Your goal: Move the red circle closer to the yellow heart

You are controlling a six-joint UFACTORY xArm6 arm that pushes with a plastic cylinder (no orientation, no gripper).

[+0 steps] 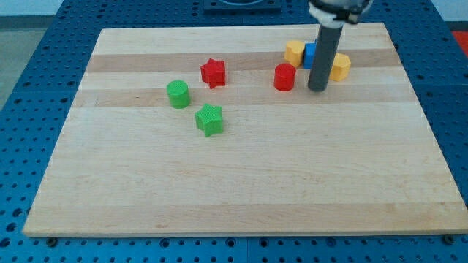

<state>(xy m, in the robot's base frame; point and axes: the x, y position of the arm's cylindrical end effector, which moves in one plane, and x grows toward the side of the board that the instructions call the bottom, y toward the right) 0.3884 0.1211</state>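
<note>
The red circle (pixel 284 77) sits on the wooden board (pixel 241 183) at the view's upper right. My tip (pixel 317 89) rests on the board just to the right of the red circle, a small gap apart. Two yellow blocks lie near: one (pixel 294 52) above the red circle, one (pixel 339 66) right of the rod, partly hidden by it. I cannot tell which of them is the heart. A blue block (pixel 310 54) lies between them, partly behind the rod.
A red star (pixel 213 72) lies left of the red circle. A green circle (pixel 178 94) and a green star (pixel 209 120) lie further left and lower. The board's top edge runs just above the yellow blocks.
</note>
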